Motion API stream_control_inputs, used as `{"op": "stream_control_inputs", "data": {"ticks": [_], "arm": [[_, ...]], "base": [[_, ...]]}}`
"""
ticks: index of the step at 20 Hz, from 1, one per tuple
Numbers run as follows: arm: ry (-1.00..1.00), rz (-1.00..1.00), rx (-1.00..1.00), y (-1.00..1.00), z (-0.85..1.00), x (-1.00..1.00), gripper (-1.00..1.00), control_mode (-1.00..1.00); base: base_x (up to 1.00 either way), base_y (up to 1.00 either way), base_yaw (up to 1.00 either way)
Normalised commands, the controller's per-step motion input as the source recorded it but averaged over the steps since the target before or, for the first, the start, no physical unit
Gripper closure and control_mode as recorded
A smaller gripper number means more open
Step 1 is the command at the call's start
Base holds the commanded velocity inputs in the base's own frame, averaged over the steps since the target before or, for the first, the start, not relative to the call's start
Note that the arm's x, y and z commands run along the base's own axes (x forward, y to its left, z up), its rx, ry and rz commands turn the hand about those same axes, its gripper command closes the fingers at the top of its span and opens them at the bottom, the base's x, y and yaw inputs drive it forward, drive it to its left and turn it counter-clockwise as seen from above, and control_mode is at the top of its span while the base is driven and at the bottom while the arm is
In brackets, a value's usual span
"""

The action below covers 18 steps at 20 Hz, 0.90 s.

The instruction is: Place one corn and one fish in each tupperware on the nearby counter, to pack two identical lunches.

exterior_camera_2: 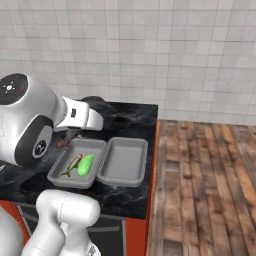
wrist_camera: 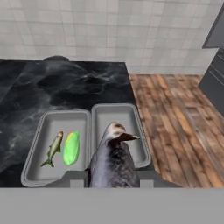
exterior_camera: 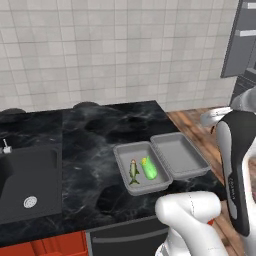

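One dark fish [wrist_camera: 113,159] sits clenched in our gripper [wrist_camera: 111,177]; we should lower it, probably centred, into the empty tupperware [wrist_camera: 132,114] nearest the counter's [wrist_camera: 43,89] right edge.

left tupperware [exterior_camera: 123,165]: fish [exterior_camera: 133,171] left, corn [exterior_camera: 149,168] right | right tupperware [exterior_camera: 181,155]

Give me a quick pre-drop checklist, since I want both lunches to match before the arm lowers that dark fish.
1. Dark grey fish gripped by the pincer: ok, it sits between the tips.
2. Right tupperware free for it: ok, nothing in it.
3. Left tupperware already packed: ok, holds pale fish and green corn.
4. Fish above the right tupperware: ok by the hand view; height cannot tell.
5. Second corn located: cannot tell.
6. Both trays flat on the counter: ok.
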Motion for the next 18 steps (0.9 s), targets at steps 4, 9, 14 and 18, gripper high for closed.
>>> {"op": "stream_control_inputs", "data": {"ticks": [4, 9, 14, 18], "arm": [[0.18, 0.00, 0.00, 0.00, -0.54, 0.29, 1.00, -1.00], [0.21, 0.00, 0.00, 0.00, -0.61, 0.34, 1.00, -1.00], [0.15, 0.00, 0.00, 0.00, -0.63, 0.24, 1.00, -1.00], [0.09, 0.00, 0.00, 0.00, -0.52, 0.29, 1.00, -1.00]], "base": [[0.00, 0.00, 0.00], [0.00, 0.00, 0.00], [0.00, 0.00, 0.00], [0.00, 0.00, 0.00]]}}
